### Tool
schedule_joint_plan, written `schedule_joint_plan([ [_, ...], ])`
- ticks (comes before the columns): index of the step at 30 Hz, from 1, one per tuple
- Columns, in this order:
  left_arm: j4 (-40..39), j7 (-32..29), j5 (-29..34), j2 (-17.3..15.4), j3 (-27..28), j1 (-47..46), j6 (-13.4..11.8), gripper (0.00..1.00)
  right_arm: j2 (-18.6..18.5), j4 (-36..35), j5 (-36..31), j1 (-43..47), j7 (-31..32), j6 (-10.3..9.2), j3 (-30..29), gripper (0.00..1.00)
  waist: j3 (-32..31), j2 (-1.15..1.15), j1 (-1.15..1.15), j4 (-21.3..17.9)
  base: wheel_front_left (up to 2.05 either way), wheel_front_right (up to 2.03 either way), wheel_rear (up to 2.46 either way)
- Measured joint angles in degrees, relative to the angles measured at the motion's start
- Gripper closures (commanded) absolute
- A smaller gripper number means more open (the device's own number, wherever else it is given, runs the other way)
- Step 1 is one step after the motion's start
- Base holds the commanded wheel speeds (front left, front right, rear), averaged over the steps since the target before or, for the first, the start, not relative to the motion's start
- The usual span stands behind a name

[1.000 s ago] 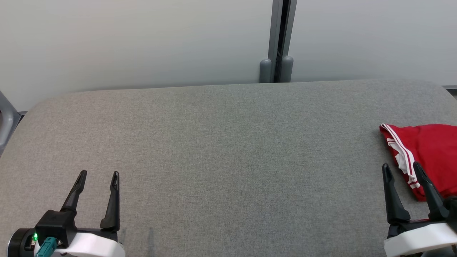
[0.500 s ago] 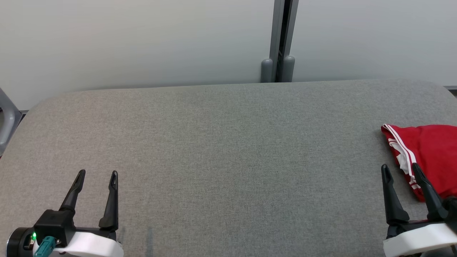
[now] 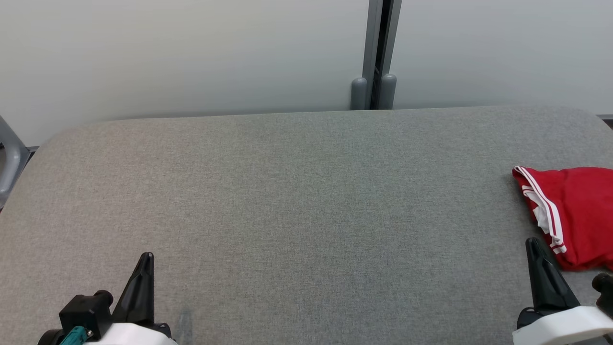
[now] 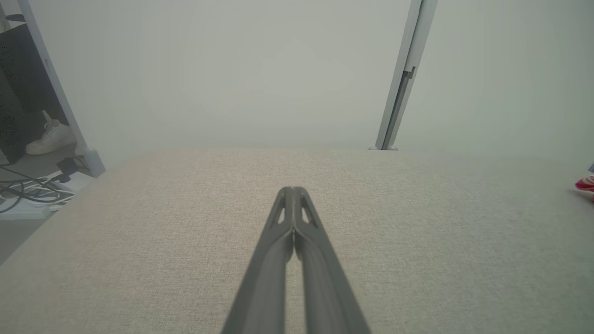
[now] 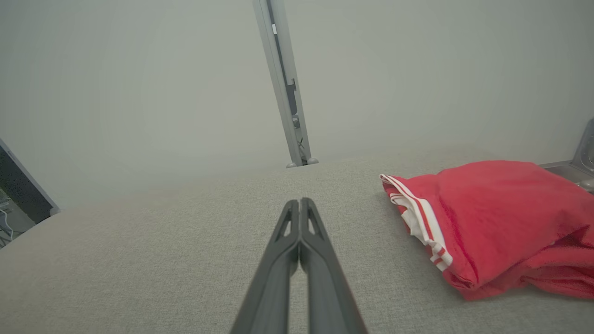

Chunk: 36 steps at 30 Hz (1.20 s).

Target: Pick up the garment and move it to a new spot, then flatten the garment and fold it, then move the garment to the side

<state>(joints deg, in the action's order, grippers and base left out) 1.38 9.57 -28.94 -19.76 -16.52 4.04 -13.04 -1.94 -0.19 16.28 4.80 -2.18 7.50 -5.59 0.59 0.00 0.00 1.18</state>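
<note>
Lying in a folded bundle at the right edge of a grey fabric-covered desk [image 3: 306, 191] is a red garment [image 3: 574, 211] with white stripes along one hem. One layer is folded over another, and the head view's right side cuts part of it off.

The left fingers [image 3: 145, 261] rise near the desk's near left corner, pressed together into one dark point with nothing between them. The right fingers [image 3: 534, 247] rise toward the near right corner, also pressed together with nothing between them. Their tip stands just beside the garment's near end, apart from the cloth.

From the right wrist, the garment [image 5: 501, 218] lies on the desk to the right of the right fingers [image 5: 300, 206], not touching them. From the left wrist, the left fingers [image 4: 293, 197] point across the grey fabric, and a sliver of red shows at the far right.

Behind the desk stands a pale wall [image 3: 191, 48] with a grey upright post [image 3: 380, 48]. Beyond the desk's left end, a white shoe [image 4: 48, 139] and dark cables [image 4: 28, 192] lie on the floor.
</note>
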Motion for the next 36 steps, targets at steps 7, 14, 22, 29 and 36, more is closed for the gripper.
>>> schedule_joint_plan([
  [7,2.11,-0.56,-6.41,1.62,0.93,-1.53,2.08,1.00,-0.02,1.78,7.04,-1.30,2.07,0.00,-1.57,1.00,-0.02,0.00,0.00,-0.07,0.00,0.00,0.00],
  [14,4.21,-1.07,-12.23,3.13,1.69,-3.21,4.00,1.00,-0.03,3.44,13.55,-2.57,3.78,0.00,-3.04,1.00,-0.05,0.00,0.00,-0.14,0.00,0.00,0.00],
  [22,6.23,-1.54,-18.38,4.76,2.56,-4.93,5.95,1.00,-0.07,5.19,20.34,-4.03,5.63,0.00,-4.57,1.00,-0.08,0.00,0.00,-0.22,0.00,0.00,0.00],
  [29,7.42,-1.97,-22.64,5.93,3.11,-6.03,7.21,1.00,-0.10,6.43,25.09,-5.00,6.79,0.00,-5.53,1.00,-0.09,0.00,0.00,-0.27,0.00,0.00,0.00],
  [36,8.59,-2.33,-27.46,7.03,3.74,-7.13,8.53,1.00,-0.14,7.77,30.30,-6.08,8.24,-0.01,-6.72,1.00,-0.11,0.00,0.00,-0.34,0.00,0.00,0.00],
])
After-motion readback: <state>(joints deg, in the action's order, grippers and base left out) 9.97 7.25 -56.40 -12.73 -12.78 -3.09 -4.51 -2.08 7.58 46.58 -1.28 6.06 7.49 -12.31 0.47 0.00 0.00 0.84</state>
